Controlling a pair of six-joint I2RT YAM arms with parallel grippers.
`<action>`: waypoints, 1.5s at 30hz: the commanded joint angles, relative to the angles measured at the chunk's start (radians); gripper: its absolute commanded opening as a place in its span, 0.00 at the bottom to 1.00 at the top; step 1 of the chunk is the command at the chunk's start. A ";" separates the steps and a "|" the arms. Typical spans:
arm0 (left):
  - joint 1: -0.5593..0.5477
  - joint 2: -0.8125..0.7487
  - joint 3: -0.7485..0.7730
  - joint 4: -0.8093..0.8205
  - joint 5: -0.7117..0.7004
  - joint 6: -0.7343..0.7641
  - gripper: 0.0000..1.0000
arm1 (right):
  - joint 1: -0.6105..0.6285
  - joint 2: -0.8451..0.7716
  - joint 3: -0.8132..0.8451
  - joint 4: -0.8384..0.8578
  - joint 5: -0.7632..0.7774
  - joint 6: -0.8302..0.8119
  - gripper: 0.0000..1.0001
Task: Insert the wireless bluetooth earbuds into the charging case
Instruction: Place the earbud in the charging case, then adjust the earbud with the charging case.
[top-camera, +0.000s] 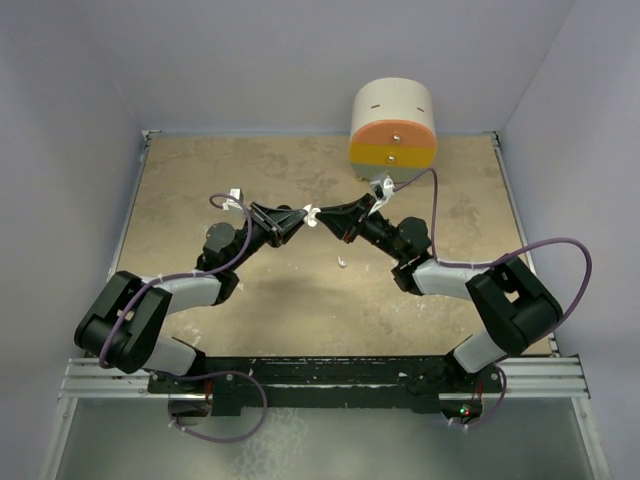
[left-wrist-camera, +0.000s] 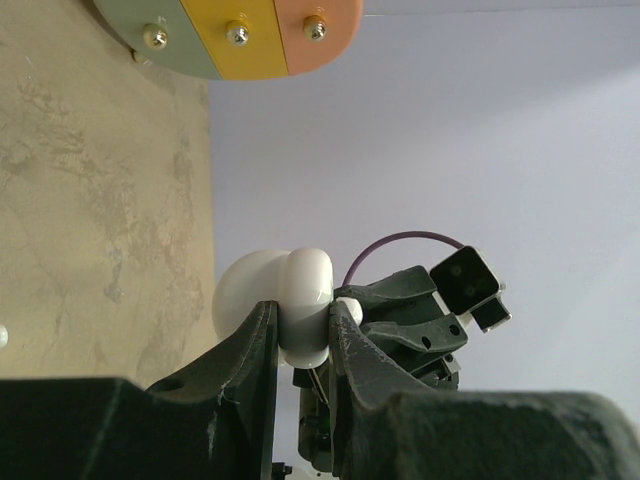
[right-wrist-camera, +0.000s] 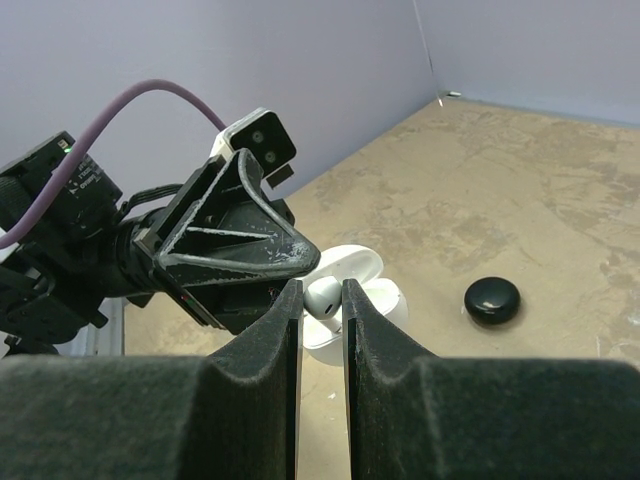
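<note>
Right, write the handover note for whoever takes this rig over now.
Left pincer: shut on the open white charging case.
Right pincer: shut on a white earbud at the case's mouth, not visibly seated.
On the table: a small white piece, perhaps another earbud, and a black disc.
Done: case and one earbud picked up. Left: seat it, then the rest.

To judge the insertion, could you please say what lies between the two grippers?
The open white case in the left gripper and a white earbud in the right gripper, shown in the right wrist view.
</note>
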 joint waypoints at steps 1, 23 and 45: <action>-0.006 -0.045 0.003 0.037 0.013 0.010 0.00 | 0.004 -0.024 0.003 0.044 0.009 -0.018 0.00; -0.004 -0.057 0.026 0.010 0.014 0.016 0.00 | 0.004 -0.009 0.026 0.008 -0.006 -0.023 0.44; -0.010 0.001 0.072 -0.054 -0.073 0.045 0.00 | 0.006 -0.154 0.297 -0.880 0.639 -0.114 0.80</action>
